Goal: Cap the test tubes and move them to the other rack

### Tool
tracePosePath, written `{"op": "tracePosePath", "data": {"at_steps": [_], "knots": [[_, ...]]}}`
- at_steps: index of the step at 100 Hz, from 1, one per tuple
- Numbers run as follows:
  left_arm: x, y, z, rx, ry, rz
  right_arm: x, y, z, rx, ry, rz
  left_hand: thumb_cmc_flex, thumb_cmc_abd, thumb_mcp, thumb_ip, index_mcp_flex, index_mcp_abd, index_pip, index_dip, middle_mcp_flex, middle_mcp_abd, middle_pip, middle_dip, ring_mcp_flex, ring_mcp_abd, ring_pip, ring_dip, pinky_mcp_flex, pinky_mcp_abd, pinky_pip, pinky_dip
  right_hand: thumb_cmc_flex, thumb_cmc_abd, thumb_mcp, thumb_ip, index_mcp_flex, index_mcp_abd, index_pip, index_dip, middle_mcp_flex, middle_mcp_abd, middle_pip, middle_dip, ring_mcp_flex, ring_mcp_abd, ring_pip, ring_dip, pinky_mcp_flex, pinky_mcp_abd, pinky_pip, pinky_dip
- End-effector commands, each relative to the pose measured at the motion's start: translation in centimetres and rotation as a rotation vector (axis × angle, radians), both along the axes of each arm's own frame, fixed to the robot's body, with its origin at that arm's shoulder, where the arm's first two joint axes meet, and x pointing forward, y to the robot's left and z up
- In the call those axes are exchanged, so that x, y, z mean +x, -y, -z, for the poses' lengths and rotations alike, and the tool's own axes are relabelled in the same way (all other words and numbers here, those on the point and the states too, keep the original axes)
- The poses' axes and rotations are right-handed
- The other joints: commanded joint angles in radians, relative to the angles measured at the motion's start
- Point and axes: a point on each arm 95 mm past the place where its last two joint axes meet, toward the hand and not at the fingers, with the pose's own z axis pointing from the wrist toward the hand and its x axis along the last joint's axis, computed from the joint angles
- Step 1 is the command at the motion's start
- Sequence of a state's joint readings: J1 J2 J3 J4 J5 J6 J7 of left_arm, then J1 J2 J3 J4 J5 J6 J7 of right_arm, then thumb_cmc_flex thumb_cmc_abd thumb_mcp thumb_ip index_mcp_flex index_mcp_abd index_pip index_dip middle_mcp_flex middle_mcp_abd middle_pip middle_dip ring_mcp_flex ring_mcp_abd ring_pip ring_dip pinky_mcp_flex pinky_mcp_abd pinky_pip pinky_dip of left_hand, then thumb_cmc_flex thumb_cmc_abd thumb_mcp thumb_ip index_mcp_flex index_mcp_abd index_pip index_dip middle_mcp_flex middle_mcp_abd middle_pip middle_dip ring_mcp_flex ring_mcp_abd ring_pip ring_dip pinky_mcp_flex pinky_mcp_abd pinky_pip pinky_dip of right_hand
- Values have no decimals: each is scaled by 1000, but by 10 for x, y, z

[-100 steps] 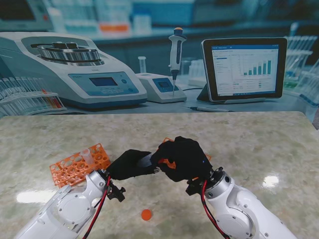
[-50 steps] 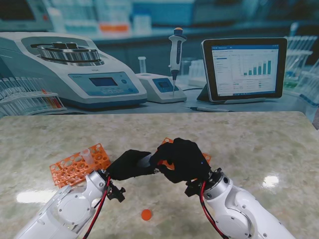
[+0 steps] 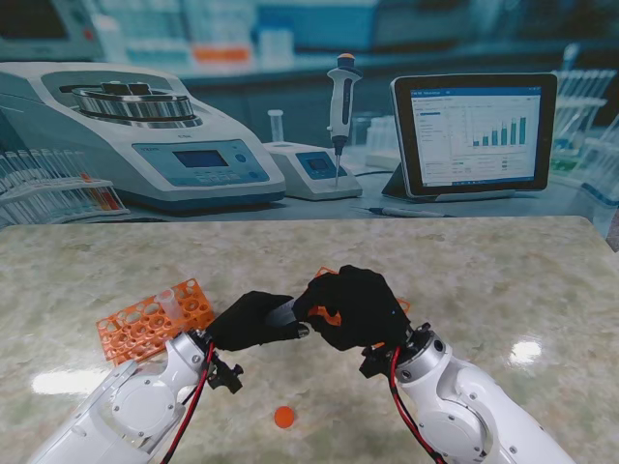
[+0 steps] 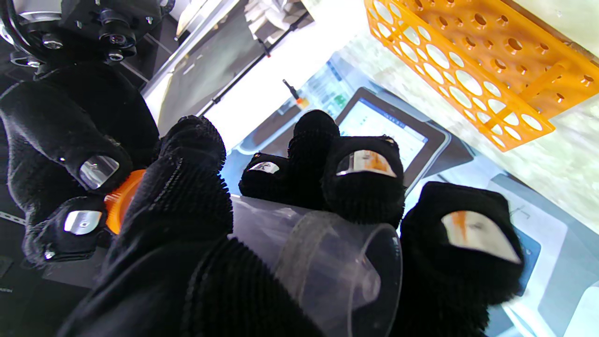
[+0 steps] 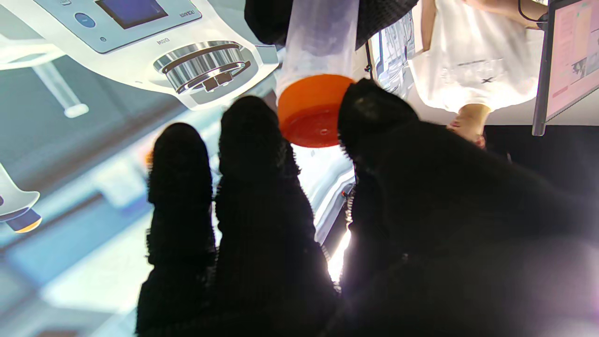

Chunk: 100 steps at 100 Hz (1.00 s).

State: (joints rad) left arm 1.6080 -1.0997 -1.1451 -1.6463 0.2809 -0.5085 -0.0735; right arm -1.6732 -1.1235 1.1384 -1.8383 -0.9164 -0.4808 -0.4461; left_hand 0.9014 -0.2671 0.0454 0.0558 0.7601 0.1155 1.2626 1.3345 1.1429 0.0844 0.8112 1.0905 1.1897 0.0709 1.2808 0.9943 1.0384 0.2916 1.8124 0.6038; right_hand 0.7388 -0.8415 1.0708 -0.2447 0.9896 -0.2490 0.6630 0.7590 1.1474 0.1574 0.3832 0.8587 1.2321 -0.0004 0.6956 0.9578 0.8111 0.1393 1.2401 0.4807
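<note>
Shifted only slightly since a second ago: right hand point(image 3: 360, 307) pinching the orange cap point(image 5: 312, 111) onto the mouth of the test tube point(image 3: 283, 313), left hand point(image 3: 250, 320) clenched round its barrel. Held above the tabletop point(image 3: 484, 280) near its middle, long axis running hand to hand, between the left orange rack point(image 3: 155, 317) and the other rack point(image 3: 324, 274) mostly hidden behind the right hand. No legible writing or brand.

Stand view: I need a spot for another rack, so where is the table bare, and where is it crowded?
Bare marble runs along the table's right half, beyond the right hand, and across the far strip. Crowded: the middle, where the left hand and right hand meet on the tube, the orange rack at left, and a loose orange cap nearer to me.
</note>
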Motion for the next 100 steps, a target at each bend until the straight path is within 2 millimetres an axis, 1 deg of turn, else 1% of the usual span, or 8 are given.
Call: {"op": "tracePosePath", "data": {"at_steps": [1,8,18,29,54,59,66,100], "knots": [[-2,2,-4,-7,9,14,0,-1,5,4,-24,3,29,92,35,5,11,-6,91,68,18,-94,2,-9,9,-22,-2,1,24,32,46,-32,169,89,209,90,36,23,23,11,111,-193,146,34,16,-23,44,13,7,6,23,25],[-3,2,-4,-9,10,17,2,-1,6,16,-36,0,30,92,34,5,11,-6,91,68,18,-93,2,-8,8,-22,-2,1,24,32,45,-33,171,87,207,89,36,24,23,12,108,-176,146,34,16,-23,44,13,8,5,23,27],[-4,2,-5,-8,13,21,3,-1,6,23,-46,-2,30,93,33,3,8,-7,90,68,15,-93,1,-8,6,-22,-2,1,24,31,43,-34,169,93,208,90,36,24,23,12,109,-196,145,34,16,-23,43,13,7,3,23,30],[-5,2,-5,-5,14,24,4,-1,6,25,-51,-9,31,92,32,1,8,-7,91,69,16,-94,2,-7,3,-23,-2,2,24,30,40,-37,170,93,205,89,33,23,22,12,107,-181,144,34,17,-23,43,13,8,3,23,34],[-6,2,-4,0,9,27,4,-1,4,19,-48,-30,32,93,31,0,7,-8,90,69,15,-93,2,-6,3,-23,-2,3,24,30,40,-40,168,102,200,89,32,20,22,12,105,-186,143,33,16,-24,41,14,9,-3,21,42],[-6,2,-4,1,8,28,5,-1,3,16,-47,-36,32,93,31,0,7,-8,90,69,15,-93,2,-6,3,-23,-2,3,24,31,40,-40,166,107,199,90,31,20,21,12,106,-198,142,33,17,-25,41,14,10,-2,20,45],[-5,2,-4,3,7,29,5,-1,2,12,-45,-44,33,93,30,0,7,-8,90,69,15,-93,2,-6,3,-23,-2,3,24,31,41,-41,167,108,197,90,30,19,20,12,103,-185,141,33,14,-26,40,14,11,-4,19,49],[-5,3,-4,6,4,35,9,1,-6,-22,-64,-93,33,92,29,-1,7,-6,90,70,14,-93,2,-5,3,-23,-2,3,24,31,41,-43,169,127,188,89,25,21,17,10,100,-191,137,32,12,-27,35,17,12,-8,10,66]]}}
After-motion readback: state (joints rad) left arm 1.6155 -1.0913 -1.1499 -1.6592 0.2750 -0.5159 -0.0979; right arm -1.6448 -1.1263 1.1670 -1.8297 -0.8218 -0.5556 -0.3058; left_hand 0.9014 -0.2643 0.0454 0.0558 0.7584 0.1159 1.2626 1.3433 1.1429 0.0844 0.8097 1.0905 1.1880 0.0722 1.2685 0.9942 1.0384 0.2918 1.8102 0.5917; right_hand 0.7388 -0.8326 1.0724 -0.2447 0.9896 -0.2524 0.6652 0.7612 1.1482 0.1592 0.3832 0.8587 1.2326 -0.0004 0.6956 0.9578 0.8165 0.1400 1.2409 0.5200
